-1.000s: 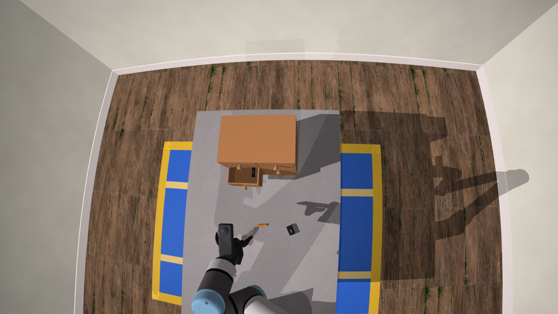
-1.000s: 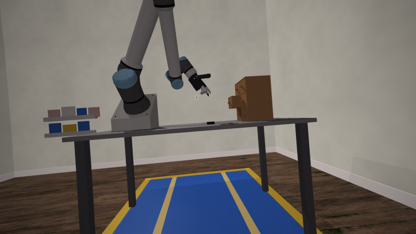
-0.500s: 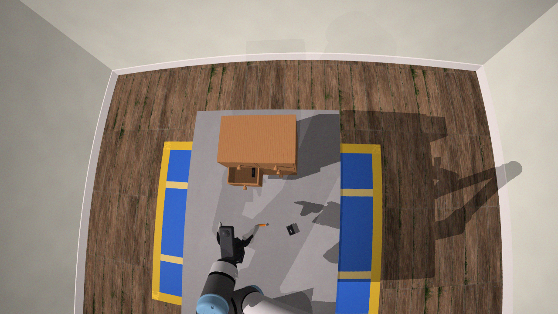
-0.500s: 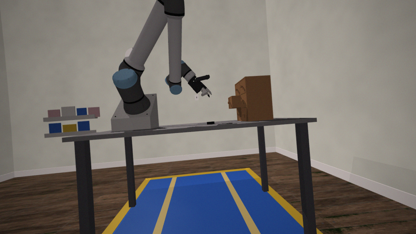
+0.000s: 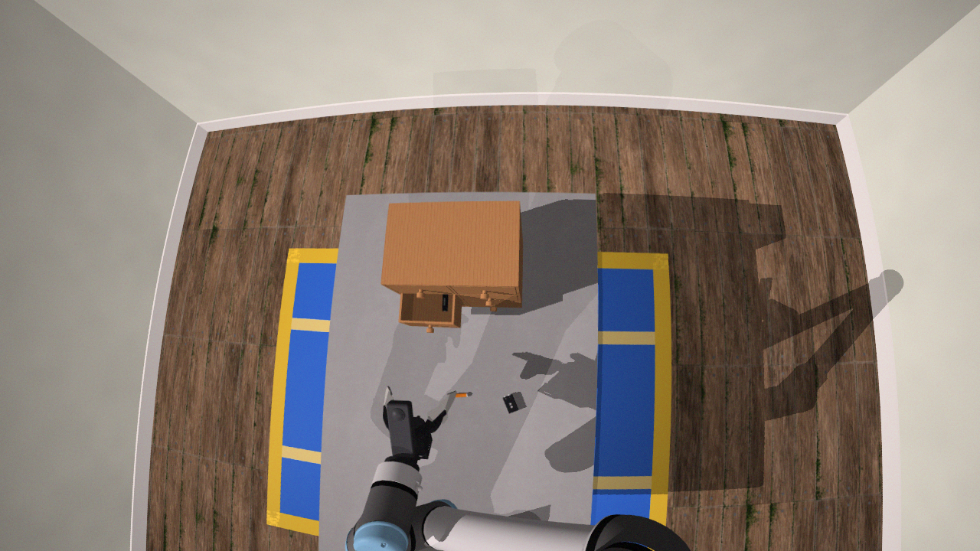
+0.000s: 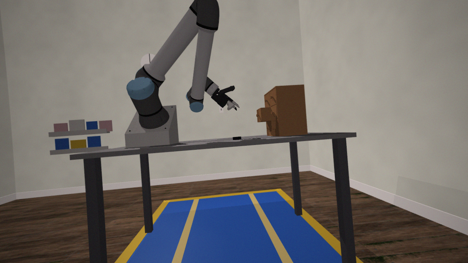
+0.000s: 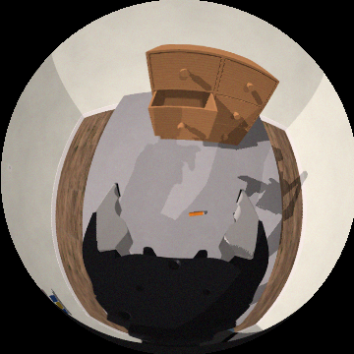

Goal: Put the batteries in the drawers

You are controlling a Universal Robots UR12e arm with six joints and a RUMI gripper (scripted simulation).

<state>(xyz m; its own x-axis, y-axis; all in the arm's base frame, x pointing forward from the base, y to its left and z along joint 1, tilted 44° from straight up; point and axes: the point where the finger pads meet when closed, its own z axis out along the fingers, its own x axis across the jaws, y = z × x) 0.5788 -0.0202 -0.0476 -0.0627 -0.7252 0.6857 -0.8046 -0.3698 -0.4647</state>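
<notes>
On the flat, smooth grey surface [image 5: 479, 342] [image 6: 212, 145] [image 7: 147, 197], a boxy brown wooden chest [image 5: 452, 242] [image 6: 289, 111] [image 7: 211, 79] with round knobs is seen. A small black thing [image 5: 444, 301] is held in its pulled-out drawer [image 5: 430, 319] [image 6: 263, 115] [image 7: 182, 122]. The black-and-grey gripper [image 5: 415, 404] [image 6: 236, 106] [image 7: 178, 188] is spread wide.

1. The pincer [image 5: 416, 400] [image 6: 236, 107] [image 7: 179, 189] has come down a little, and its fingers reach further toward the chest.
2. Above and behind the pincer, the elbow [image 5: 633, 531] [image 6: 207, 14] has swung toward the chest and dropped.
3. Behind the pincer, the forearm's lower end [image 6: 196, 106] has sunk.
</notes>
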